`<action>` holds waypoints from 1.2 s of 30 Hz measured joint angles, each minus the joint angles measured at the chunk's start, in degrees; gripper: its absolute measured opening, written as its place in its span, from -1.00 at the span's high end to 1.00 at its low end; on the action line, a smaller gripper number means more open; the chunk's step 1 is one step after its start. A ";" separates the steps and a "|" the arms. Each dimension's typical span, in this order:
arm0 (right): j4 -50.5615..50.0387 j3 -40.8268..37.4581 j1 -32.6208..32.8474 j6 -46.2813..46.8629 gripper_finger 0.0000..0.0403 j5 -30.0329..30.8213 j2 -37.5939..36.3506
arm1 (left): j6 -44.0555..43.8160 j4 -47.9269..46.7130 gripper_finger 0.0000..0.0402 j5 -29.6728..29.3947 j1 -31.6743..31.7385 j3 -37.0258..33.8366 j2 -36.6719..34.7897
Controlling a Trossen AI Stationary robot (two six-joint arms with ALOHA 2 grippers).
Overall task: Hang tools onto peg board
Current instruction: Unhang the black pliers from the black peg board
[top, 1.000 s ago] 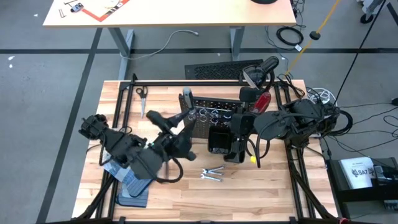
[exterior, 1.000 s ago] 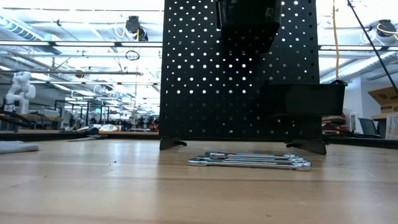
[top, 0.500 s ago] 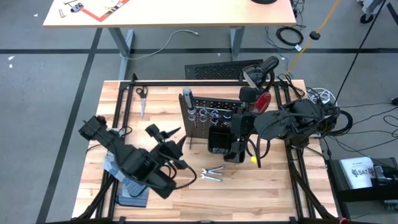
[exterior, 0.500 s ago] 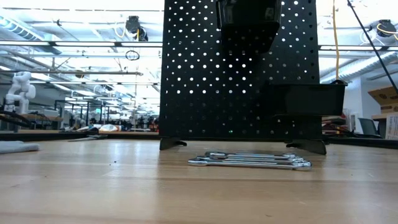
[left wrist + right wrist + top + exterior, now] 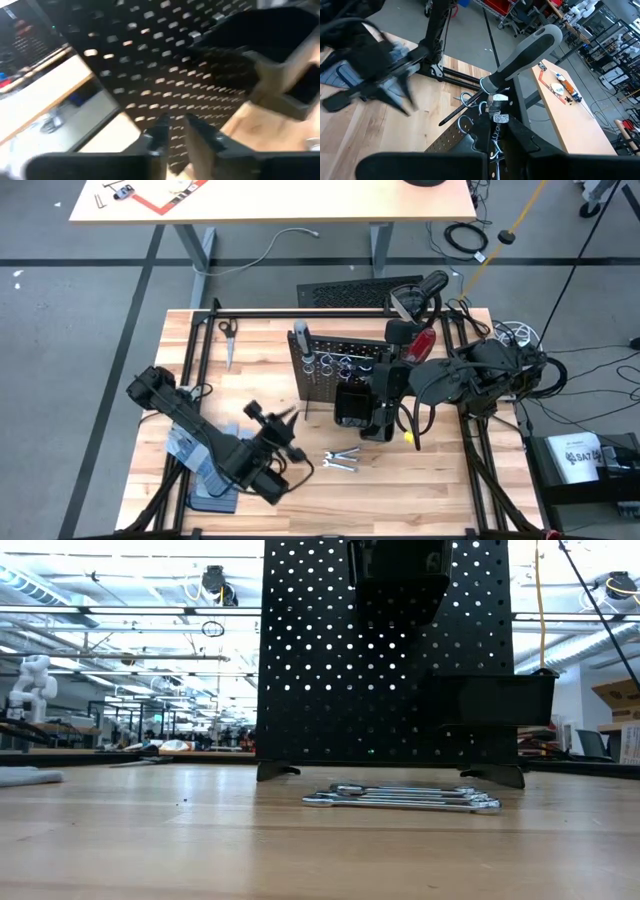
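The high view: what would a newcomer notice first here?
The upright black peg board stands mid-table, a grey-handled screwdriver hanging in its silver rings. The right gripper sits at the black bin. Silver wrenches lie in front, near the left gripper.

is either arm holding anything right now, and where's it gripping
The right gripper looks shut on a silver wrench, in front of the peg board by the rings. The left gripper holds nothing.
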 joint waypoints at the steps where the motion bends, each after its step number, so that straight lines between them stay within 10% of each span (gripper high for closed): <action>1: 0.08 0.00 0.00 -0.08 0.92 -0.01 0.00 | 2.90 4.59 0.82 -0.38 -0.25 -0.83 0.00; 7: 0.19 0.00 0.00 -0.11 0.92 -0.02 0.00 | 30.35 30.79 0.95 1.92 -0.15 -1.63 -0.19; 16: 0.18 0.00 0.04 0.29 0.92 -0.13 0.00 | 89.36 79.69 0.98 22.29 -0.57 -1.40 -3.22; 25: -0.85 0.00 0.33 2.24 0.92 0.02 -0.02 | 88.16 69.53 0.98 26.43 -2.11 -5.50 -23.56; 36: -0.87 0.00 0.33 2.04 0.92 -0.04 -0.02 | 69.37 62.41 0.96 22.03 8.18 -31.65 -43.64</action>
